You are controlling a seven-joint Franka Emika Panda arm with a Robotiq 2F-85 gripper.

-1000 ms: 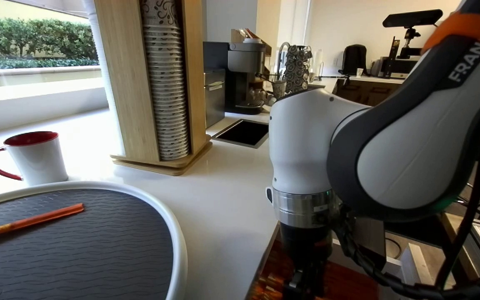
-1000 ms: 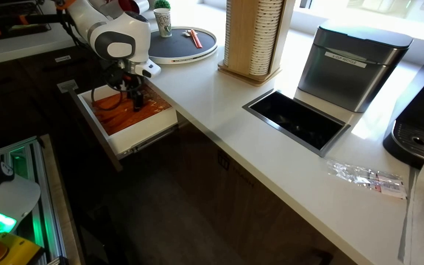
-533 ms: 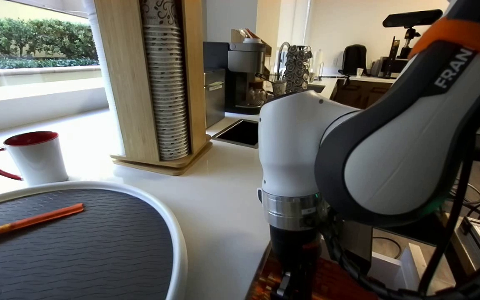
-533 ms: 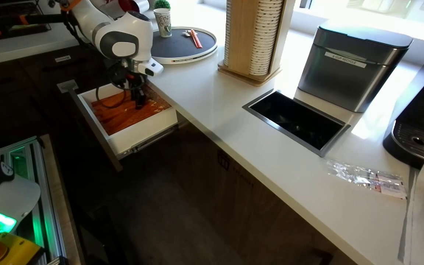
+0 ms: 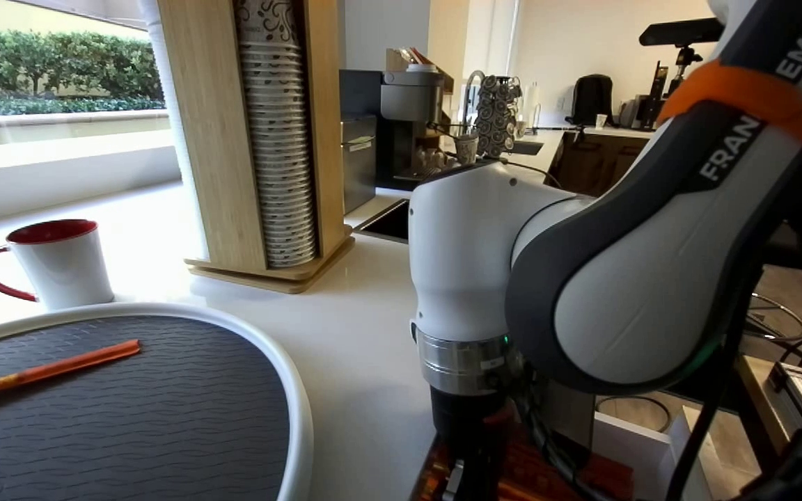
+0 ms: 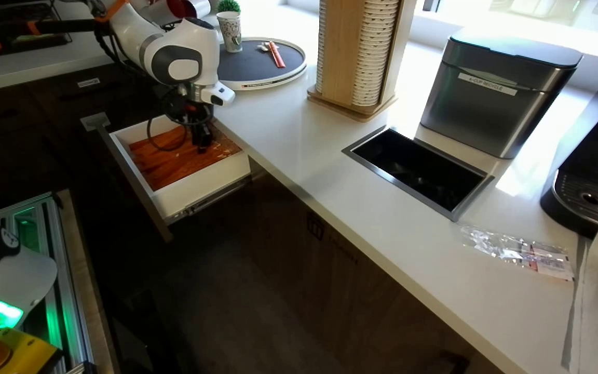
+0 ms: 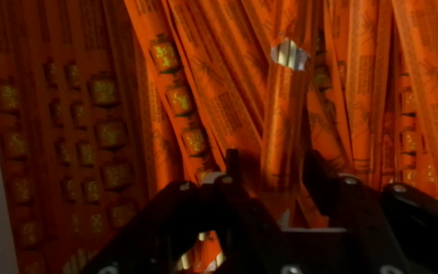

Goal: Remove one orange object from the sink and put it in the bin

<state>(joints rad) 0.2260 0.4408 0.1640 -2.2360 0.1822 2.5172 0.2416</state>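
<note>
In the wrist view the fingers stand apart, the nearer part of an orange strip showing between their tips. Its long axis runs almost straight away from them, inside the drawer below the counter.

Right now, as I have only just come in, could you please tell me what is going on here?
A robot arm reaches down into an open drawer holding many long orange strips. Its tool is open, with one strip lying between the parted jaws, seemingly not yet gripped. Apart from these, a lone orange stick lies on a round tray.
</note>
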